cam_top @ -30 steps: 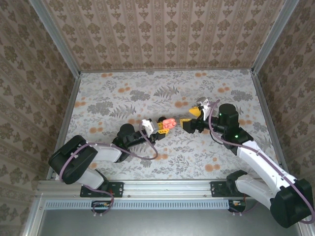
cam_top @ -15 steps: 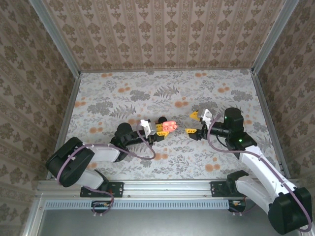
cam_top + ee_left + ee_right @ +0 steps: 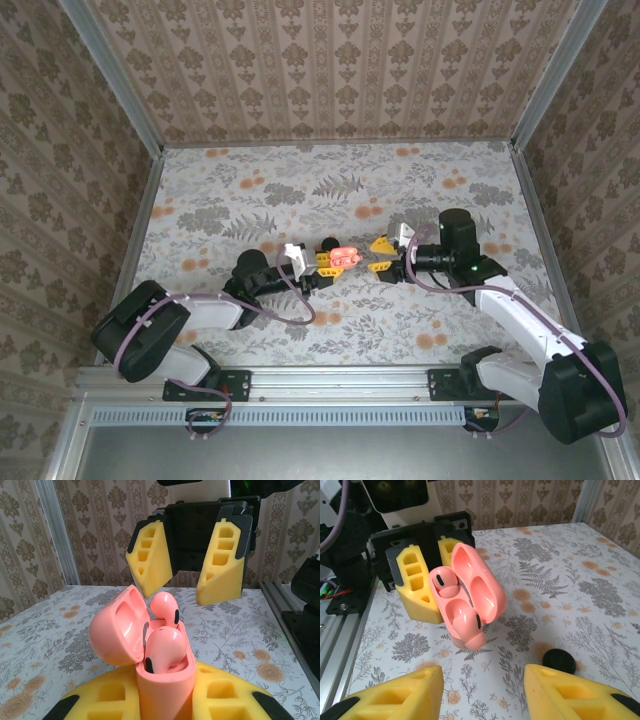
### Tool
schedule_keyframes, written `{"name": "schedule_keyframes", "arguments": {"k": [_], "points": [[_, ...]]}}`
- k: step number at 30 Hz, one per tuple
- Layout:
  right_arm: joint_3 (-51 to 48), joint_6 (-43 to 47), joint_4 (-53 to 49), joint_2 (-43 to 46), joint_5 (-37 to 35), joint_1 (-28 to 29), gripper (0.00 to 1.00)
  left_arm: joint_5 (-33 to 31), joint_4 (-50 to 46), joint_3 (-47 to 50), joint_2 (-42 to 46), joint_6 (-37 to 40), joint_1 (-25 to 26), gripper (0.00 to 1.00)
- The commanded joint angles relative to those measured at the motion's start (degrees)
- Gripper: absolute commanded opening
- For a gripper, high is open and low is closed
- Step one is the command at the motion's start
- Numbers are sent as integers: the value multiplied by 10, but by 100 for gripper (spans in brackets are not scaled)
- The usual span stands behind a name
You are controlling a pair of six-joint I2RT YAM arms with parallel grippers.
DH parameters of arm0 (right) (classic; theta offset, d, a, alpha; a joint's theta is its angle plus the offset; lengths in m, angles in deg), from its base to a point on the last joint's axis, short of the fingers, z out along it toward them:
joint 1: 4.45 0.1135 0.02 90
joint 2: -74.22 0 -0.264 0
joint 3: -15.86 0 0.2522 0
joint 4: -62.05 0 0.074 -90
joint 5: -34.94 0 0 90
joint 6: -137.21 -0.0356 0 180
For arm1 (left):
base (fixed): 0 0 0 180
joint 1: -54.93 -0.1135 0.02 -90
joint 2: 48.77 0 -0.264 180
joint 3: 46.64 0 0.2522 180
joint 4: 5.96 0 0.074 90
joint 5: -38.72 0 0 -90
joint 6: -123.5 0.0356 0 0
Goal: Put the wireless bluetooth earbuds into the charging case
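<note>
At the middle of a floral-print table (image 3: 300, 190) with damask-papered walls (image 3: 330, 70), the left gripper (image 3: 322, 262) clamps the open charging case (image 3: 344, 254) holding 2 earbuds (image 3: 161, 650), and the right gripper (image 3: 381, 255) faces it, jaws apart and empty.

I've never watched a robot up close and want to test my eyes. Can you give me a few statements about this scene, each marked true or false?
1. The lid of the charging case is open. True.
2. The left gripper holds the charging case. True.
3. The right gripper is clamped on an earbud. False: its jaws stand apart with nothing between them, facing the case.
4. The earbuds lie loose on the table. False: both sit in the open case, one standing higher than the other.
5. The black disc is inside the case. False: it lies on the table, apart from the case.
</note>
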Motion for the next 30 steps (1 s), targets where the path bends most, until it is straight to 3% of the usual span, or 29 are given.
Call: {"name": "schedule_keyframes", "arguments": {"k": [1, 30], "points": [[17, 16, 1, -13, 34, 9, 46, 14, -5, -13, 12, -14, -4, 18], [38, 20, -8, -53, 39, 33, 24, -3, -18, -9, 26, -12, -6, 18]]}}
